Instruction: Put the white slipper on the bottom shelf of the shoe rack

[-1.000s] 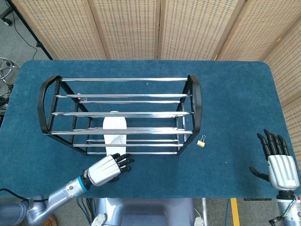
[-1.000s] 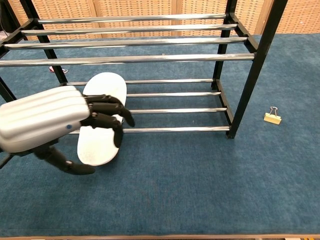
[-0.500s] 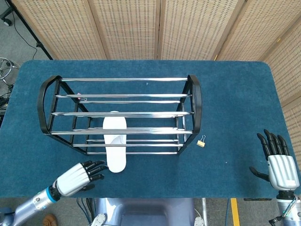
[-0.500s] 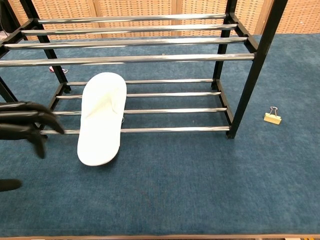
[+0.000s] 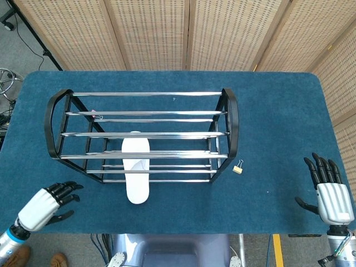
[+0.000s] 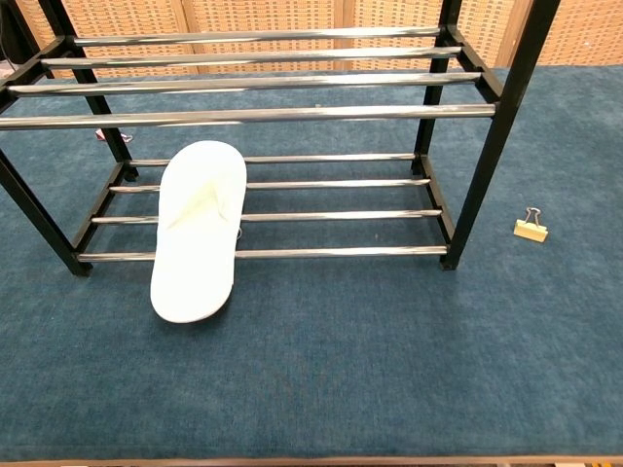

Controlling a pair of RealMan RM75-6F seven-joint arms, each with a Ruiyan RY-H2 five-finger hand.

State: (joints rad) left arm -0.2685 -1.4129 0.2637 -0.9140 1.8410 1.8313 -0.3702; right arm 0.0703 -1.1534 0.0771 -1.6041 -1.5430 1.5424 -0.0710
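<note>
Head view: white slipper [image 5: 137, 169] lies half on the shoe rack's [image 5: 142, 135] bottom shelf; left hand [image 5: 45, 204] and right hand [image 5: 329, 192] spread, holding nothing.

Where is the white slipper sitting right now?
The white slipper lies across the bottom chrome bars of the black-framed shoe rack, toward its left end in both views, its near end overhanging the front bar onto the blue tablecloth.

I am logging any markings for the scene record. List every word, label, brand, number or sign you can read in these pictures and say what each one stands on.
None can be read.
White slipper: plain, no print shows.
Shoe rack: bare metal bars and black frame, no label.
Binder clip: too small to show any mark.
Left hand and right hand: no lettering shows.
</note>
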